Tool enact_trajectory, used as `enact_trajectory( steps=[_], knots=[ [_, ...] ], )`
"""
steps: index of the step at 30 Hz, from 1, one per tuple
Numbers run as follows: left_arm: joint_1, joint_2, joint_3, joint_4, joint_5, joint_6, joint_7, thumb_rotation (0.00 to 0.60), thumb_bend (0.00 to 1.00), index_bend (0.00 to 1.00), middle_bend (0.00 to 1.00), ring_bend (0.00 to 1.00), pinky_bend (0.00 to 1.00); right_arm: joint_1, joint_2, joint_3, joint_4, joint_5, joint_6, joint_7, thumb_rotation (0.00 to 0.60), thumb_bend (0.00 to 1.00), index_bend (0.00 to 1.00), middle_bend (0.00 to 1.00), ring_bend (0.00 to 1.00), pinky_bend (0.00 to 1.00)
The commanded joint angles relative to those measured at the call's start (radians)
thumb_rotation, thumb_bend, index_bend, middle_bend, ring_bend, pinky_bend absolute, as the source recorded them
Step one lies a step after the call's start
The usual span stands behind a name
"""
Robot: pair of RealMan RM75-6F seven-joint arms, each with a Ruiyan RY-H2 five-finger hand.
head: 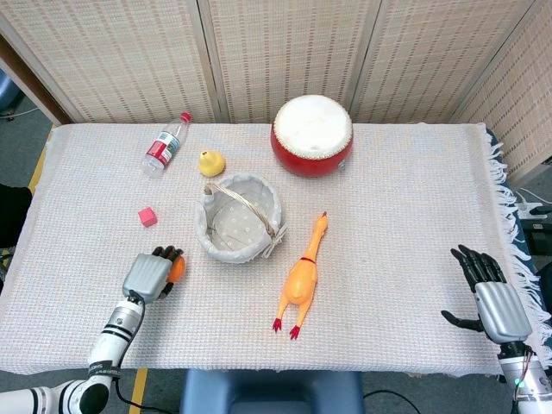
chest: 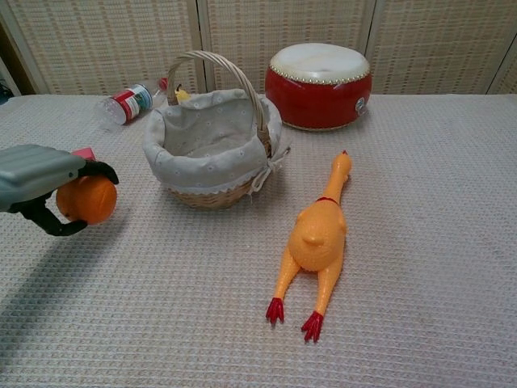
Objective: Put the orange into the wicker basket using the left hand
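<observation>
The orange (chest: 87, 200) sits in the grip of the left hand (chest: 44, 184), dark fingers (chest: 98, 170) curled over its top and a thumb hooked beneath, and in the chest view it appears raised off the surface (chest: 404, 242), with a shadow on the cloth under it. From the head view the same hand (head: 153, 276) shows at the near left of the surface, only a sliver of orange (head: 177, 268) peeking past the grey back of the hand. Just beside it, toward the middle, stands the wicker basket (chest: 212, 141), lined with pale dotted fabric, its arched handle upright and a bow tied at one side; the orange is apart from it, not yet inside. A small pink cube (head: 147, 216) lies behind the left hand. Farther back a plastic bottle (head: 164, 148) lies on its side with a red cap and a red and white label, the printing too small to read. Next to it is a small yellow pear-shaped thing (head: 211, 162). A yellow rubber chicken (chest: 318, 238) with red feet and a red collar lies stretched out to the right of the basket, head pointing away from the near edge. A red drum (chest: 319, 74) with a white skin stands at the far side of the surface. Well apart, at the near right corner, the right hand (head: 493, 302) rests with fingers spread and holding nothing.
</observation>
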Motion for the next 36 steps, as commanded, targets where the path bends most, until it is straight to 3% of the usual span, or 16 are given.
enact_trajectory(
  steps=[1,5,10,18,24,30,33,35,36],
  knots=[
    [0.03,0.048,-0.035,-0.054,0.018,0.068,-0.063,0.6,0.63,0.73,0.69,0.69,0.83,0.0,0.0,0.001,0.0,-0.001,0.001,0.001,0.6,0.03,0.0,0.0,0.0,0.0],
    [0.035,0.093,-0.094,-0.134,0.012,0.105,-0.124,0.6,0.63,0.73,0.69,0.69,0.82,0.0,-0.002,-0.001,-0.002,-0.007,0.002,-0.002,0.6,0.03,0.0,0.0,0.0,0.0],
    [-0.012,0.088,-0.144,-0.177,0.011,0.111,-0.1,0.6,0.63,0.72,0.68,0.69,0.81,0.002,-0.005,-0.003,-0.005,-0.009,-0.001,-0.009,0.6,0.03,0.0,0.0,0.0,0.0],
    [-0.132,-0.012,-0.187,-0.133,-0.091,0.059,0.008,0.6,0.63,0.71,0.68,0.68,0.81,0.002,-0.002,0.003,-0.004,0.005,-0.005,0.001,0.6,0.04,0.0,0.0,0.0,0.0],
    [-0.175,-0.062,-0.188,-0.094,-0.128,0.049,0.047,0.6,0.63,0.68,0.66,0.66,0.79,0.0,0.002,0.004,-0.001,0.01,-0.004,0.011,0.6,0.03,0.0,0.0,0.0,0.0],
    [-0.236,-0.132,-0.236,-0.048,-0.207,0.041,0.041,0.6,0.61,0.62,0.61,0.62,0.76,-0.008,0.007,0.005,0.0,0.014,0.005,0.021,0.6,0.03,0.0,0.0,0.0,0.0],
    [-0.255,-0.142,-0.234,-0.035,-0.22,0.044,0.055,0.6,0.54,0.53,0.51,0.54,0.71,-0.008,0.006,0.006,0.0,0.014,0.005,0.019,0.6,0.03,0.0,0.0,0.0,0.0],
    [-0.268,-0.147,-0.231,-0.031,-0.247,0.058,0.09,0.6,0.46,0.36,0.32,0.37,0.56,-0.008,0.006,0.006,0.0,0.012,0.006,0.017,0.6,0.03,0.0,0.0,0.0,0.0],
    [-0.274,-0.147,-0.231,-0.036,-0.264,0.063,0.106,0.6,0.42,0.22,0.17,0.22,0.43,-0.008,0.005,0.005,0.0,0.011,0.006,0.017,0.6,0.03,0.0,0.0,0.0,0.0]
  ],
)
